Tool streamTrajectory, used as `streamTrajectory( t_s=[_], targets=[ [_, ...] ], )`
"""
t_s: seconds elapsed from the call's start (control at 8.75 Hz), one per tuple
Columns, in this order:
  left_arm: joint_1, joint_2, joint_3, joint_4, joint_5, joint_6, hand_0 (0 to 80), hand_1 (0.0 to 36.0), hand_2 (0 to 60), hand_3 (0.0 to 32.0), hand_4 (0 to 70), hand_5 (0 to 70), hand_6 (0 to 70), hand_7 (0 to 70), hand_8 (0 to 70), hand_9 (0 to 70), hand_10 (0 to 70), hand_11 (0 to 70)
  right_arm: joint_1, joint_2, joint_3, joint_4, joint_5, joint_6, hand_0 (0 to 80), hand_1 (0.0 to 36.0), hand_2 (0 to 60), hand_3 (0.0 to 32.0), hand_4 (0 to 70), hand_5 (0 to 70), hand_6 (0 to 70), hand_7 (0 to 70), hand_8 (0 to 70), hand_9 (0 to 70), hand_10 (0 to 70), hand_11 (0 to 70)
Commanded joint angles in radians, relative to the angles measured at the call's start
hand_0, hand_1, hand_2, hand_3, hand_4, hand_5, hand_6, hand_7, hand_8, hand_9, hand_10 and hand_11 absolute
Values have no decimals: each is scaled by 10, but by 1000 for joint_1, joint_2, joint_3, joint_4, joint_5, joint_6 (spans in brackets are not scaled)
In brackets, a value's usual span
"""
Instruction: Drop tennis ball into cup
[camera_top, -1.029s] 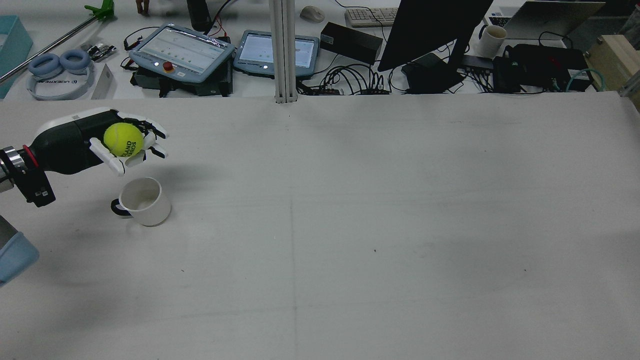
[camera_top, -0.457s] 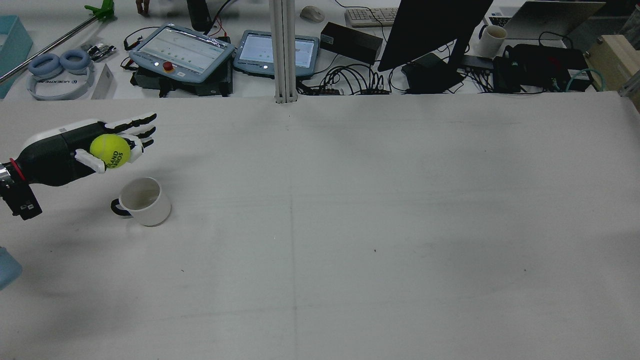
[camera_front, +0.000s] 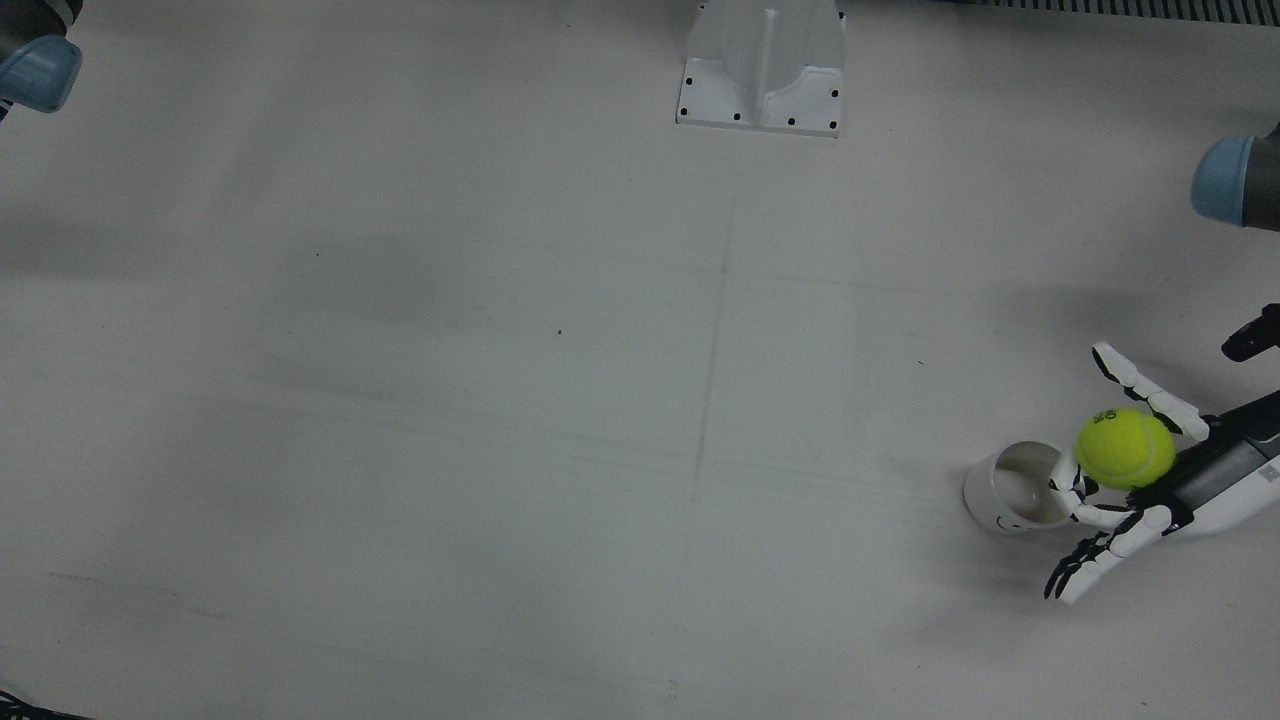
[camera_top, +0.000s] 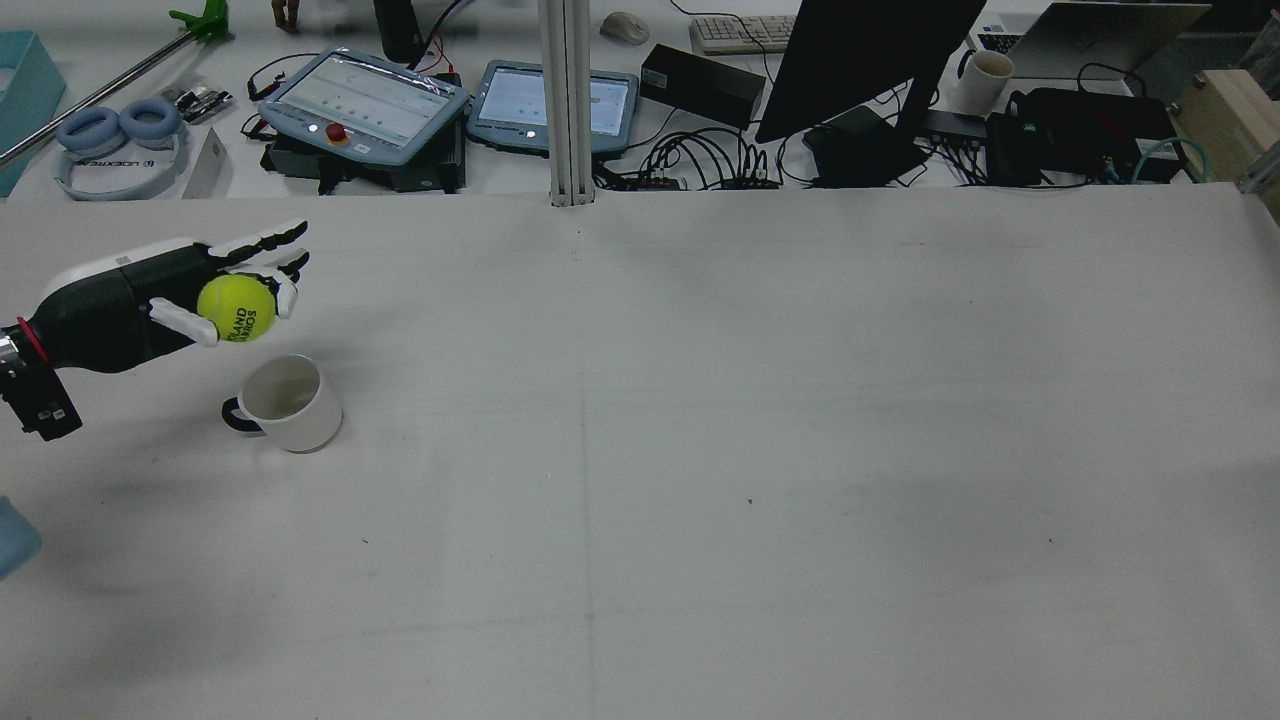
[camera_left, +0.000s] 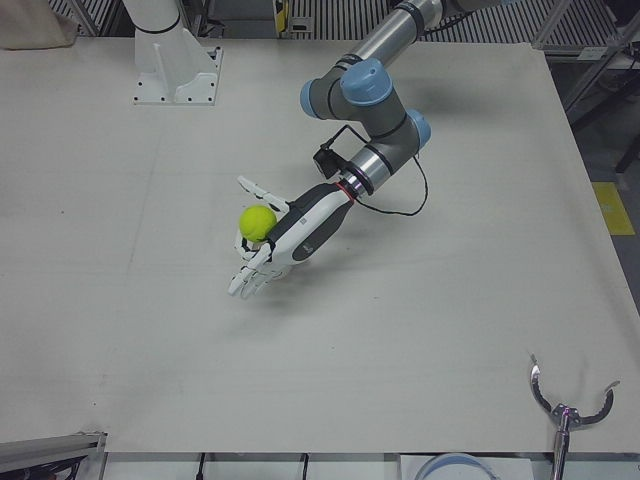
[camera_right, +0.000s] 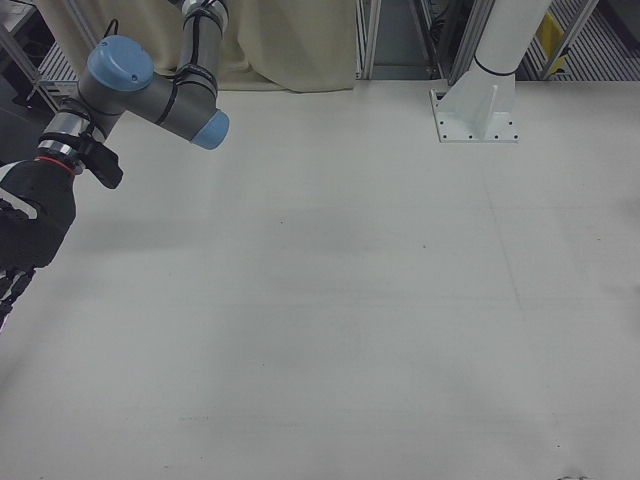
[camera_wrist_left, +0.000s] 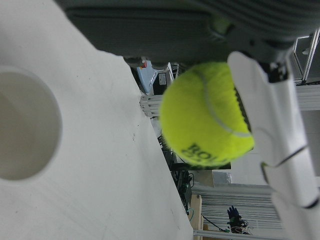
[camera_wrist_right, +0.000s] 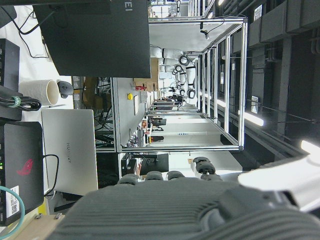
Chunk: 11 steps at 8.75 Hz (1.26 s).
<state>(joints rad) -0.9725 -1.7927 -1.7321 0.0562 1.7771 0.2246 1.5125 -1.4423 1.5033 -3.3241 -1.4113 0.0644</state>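
A wide, pale grey table (camera_top: 700, 450) is filling most of the rear view, its surface marked by a faint seam running down the middle and a few small dark specks. A white cup (camera_top: 288, 402) with a dark handle is standing upright on it near the left edge of that view, its mouth facing up. A white pedestal base (camera_front: 761, 65) is sitting bolted to the table at the top edge of the front view.
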Motion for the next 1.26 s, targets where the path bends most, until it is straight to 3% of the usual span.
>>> streamTrajectory(
  t_s=[0.0, 0.23, 0.46, 0.57, 0.69, 0.8, 0.91, 1.14],
  targets=[
    [-2, 1, -1, -1, -1, -1, 414, 131, 59, 0, 0, 0, 0, 61, 0, 0, 0, 0, -2, -1, 0, 0, 0, 0, 0, 0, 0, 0, 0, 0, 0, 0, 0, 0, 0, 0],
    [-2, 1, -1, -1, -1, -1, 420, 134, 54, 0, 0, 0, 0, 63, 0, 0, 0, 0, 0, 0, 0, 0, 0, 0, 0, 0, 0, 0, 0, 0, 0, 0, 0, 0, 0, 0],
    [-32, -5, 0, 13, -4, -7, 385, 123, 110, 0, 0, 1, 1, 71, 0, 1, 0, 0, 0, -1, 0, 0, 0, 0, 0, 0, 0, 0, 0, 0, 0, 0, 0, 0, 0, 0],
    [-148, -19, 0, 49, -16, -1, 373, 110, 78, 0, 0, 0, 0, 87, 0, 3, 0, 0, -2, 0, 0, 0, 0, 0, 0, 0, 0, 0, 0, 0, 0, 0, 0, 0, 0, 0],
    [-235, -63, 9, 147, -75, 5, 430, 129, 20, 0, 0, 0, 0, 93, 0, 4, 0, 0, -2, 0, -2, 0, 0, 0, 0, 0, 0, 0, 0, 0, 0, 0, 0, 0, 0, 0],
    [-320, -65, 52, 166, -124, 9, 477, 158, 0, 0, 0, 0, 0, 92, 0, 4, 0, 0, -2, 0, 0, 0, 0, 0, 0, 0, 0, 0, 0, 0, 0, 0, 0, 0, 0, 0],
    [-403, -66, 99, 180, -126, 10, 502, 182, 0, 0, 0, 5, 1, 82, 0, 2, 0, 0, -2, 0, 0, 0, 0, 0, 0, 0, 0, 0, 0, 0, 0, 0, 0, 0, 0, 0],
    [-517, -24, 109, 247, -126, 4, 557, 226, 0, 0, 0, 18, 0, 77, 0, 1, 0, 0, -2, 0, 0, 0, 0, 0, 0, 0, 0, 0, 0, 0, 0, 0, 0, 0, 0, 0]
  ],
)
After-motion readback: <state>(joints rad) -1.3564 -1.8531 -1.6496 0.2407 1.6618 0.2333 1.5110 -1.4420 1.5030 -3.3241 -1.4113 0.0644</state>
